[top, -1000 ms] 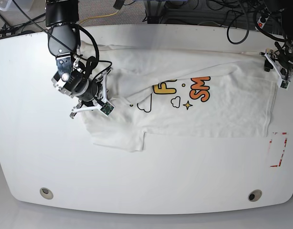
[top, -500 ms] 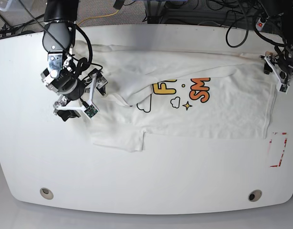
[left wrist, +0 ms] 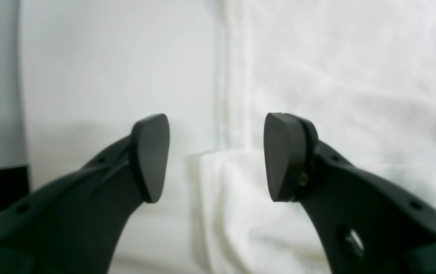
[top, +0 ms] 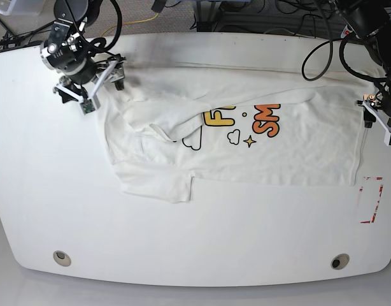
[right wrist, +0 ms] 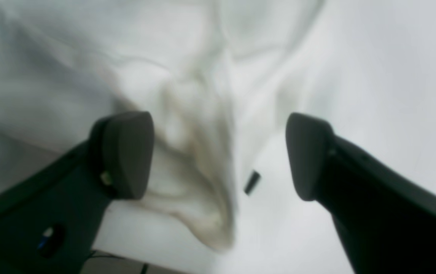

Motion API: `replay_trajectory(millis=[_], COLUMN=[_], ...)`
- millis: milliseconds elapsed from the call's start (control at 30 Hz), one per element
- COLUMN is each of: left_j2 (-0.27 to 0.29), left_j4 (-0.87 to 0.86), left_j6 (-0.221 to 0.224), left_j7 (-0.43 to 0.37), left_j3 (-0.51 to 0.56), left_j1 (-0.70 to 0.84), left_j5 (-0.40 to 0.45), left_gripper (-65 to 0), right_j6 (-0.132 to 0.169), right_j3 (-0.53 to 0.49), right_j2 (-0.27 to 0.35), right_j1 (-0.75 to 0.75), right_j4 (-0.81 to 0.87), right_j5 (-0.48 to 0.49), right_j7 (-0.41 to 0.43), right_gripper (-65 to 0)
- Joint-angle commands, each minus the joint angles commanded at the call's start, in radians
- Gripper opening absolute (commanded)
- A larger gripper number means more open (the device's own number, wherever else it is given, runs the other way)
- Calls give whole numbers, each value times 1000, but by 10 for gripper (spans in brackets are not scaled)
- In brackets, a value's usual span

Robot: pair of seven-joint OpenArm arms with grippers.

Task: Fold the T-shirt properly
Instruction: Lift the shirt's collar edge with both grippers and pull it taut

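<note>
White T-shirt [top: 246, 137] is spread on table [top: 195, 236]; left gripper [left wrist: 216, 158] and right gripper [right wrist: 218, 156] are held with jaws apart.

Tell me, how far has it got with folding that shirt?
Early days. Done: one edge of the T-shirt is flopped over, partly hiding the lettering. In hand: nothing; the right claw and left claw both hang open at opposite ends. Left: a sleeve sticks out and the body lies spread on the table.

T-shirt [top: 246, 137] spread across the surface [top: 195, 242] toward its far edge, right end effector [top: 87, 89] near far-left corner, left end effector [top: 381, 124] at right edge
</note>
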Motion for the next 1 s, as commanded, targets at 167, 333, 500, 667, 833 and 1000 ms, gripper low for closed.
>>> replay_trajectory(millis=[167, 333, 500, 667, 833, 1000], left_j2=[0, 2, 8, 44, 58, 57], left_j4=[-2, 2, -9, -23, -46, -109], left_j6=[0, 0, 0, 0, 0, 0], left_j7=[0, 0, -2, -6, -8, -9], left_j3=[-46, -115, -147, -130, -101, -97], left_j1=[32, 92, 146, 193, 201, 196], left_j5=[2, 3, 3, 3, 3, 3], left_gripper=[-283, -283, -283, -283, -285, -428], right_j6=[0, 0, 0, 0, 0, 0], right_j3=[87, 127, 129, 123, 121, 121], right_j2=[-21, -69, -75, -92, -97, -78], right_j1=[-5, -2, -2, 0, 0, -2], right_j4=[0, -14, -48, -103, -117, -135], right_j5=[26, 26, 26, 28, 28, 26], right_j7=[-40, -55, -55, -55, -55, -55], right_gripper=[-147, -147, -147, -149, -160, -341])
